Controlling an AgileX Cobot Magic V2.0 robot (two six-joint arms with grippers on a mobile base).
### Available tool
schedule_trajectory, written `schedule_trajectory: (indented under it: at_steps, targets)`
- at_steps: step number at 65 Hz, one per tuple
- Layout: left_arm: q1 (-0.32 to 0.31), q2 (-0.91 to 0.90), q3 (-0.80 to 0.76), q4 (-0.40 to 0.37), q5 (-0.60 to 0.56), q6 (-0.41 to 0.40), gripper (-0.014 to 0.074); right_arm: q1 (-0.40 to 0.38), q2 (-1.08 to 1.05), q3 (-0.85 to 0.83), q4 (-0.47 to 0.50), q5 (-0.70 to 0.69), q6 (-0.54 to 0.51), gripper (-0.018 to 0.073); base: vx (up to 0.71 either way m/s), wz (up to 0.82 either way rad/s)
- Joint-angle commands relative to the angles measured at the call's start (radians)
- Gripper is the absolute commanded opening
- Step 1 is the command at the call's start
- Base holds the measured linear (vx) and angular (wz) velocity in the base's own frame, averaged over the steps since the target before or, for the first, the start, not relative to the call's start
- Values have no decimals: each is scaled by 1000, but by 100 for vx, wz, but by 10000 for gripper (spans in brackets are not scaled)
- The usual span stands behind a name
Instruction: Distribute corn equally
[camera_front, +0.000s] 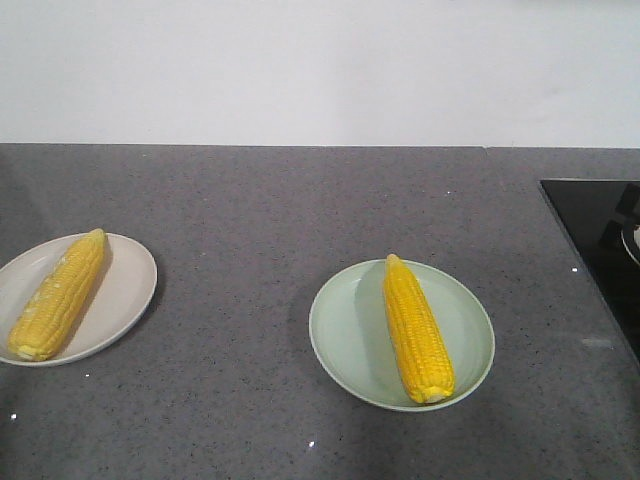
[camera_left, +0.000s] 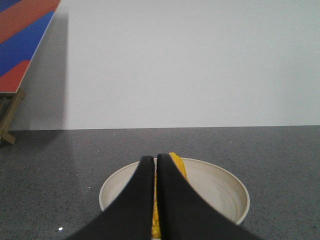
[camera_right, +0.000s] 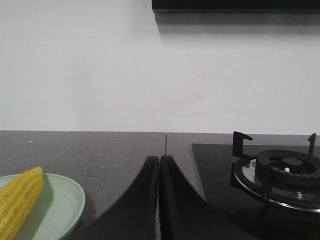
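- One corn cob (camera_front: 57, 294) lies on the white plate (camera_front: 125, 295) at my left, the other cob (camera_front: 417, 327) on the pale green plate (camera_front: 345, 335) nearer the middle of the grey countertop (camera_front: 250, 220). The plates sit well apart.
- One cob to each plate: by my judgement the sharing already stands even.
- My left claw (camera_left: 155, 161) is clenched, fingers pressed together with nothing between them, held level just short of the white plate with its cob partly hidden behind my fingers.
- My right claw (camera_right: 159, 161) is likewise pinched closed and empty, over the counter between the green plate and the gas burner (camera_right: 280, 172) on the black hob (camera_front: 600, 235).
- I expect each cob to be stiff, fairly heavy for its size, with bumpy kernels that may be slick and bruise under a hard squeeze. It would roll, being round.
- I would take hold across the thick middle, fingers square to its length.
- The left cob's long axis runs diagonally, taper up and to the right, blunt end toward the camera. The right cob runs nearly front to back, taper toward the wall.
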Motion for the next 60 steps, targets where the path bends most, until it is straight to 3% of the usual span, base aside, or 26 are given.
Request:
schedule_trajectory:
  at_steps: [1, 60]
  targets:
    - [0, 17, 13, 0, -69, -2, -7, 11, 0, 7, -3, -76, -10, -11, 0, 0]
    - [0, 17, 13, 0, -69, -2, -7, 8, 0, 7, -3, -76, -10, -11, 0, 0]
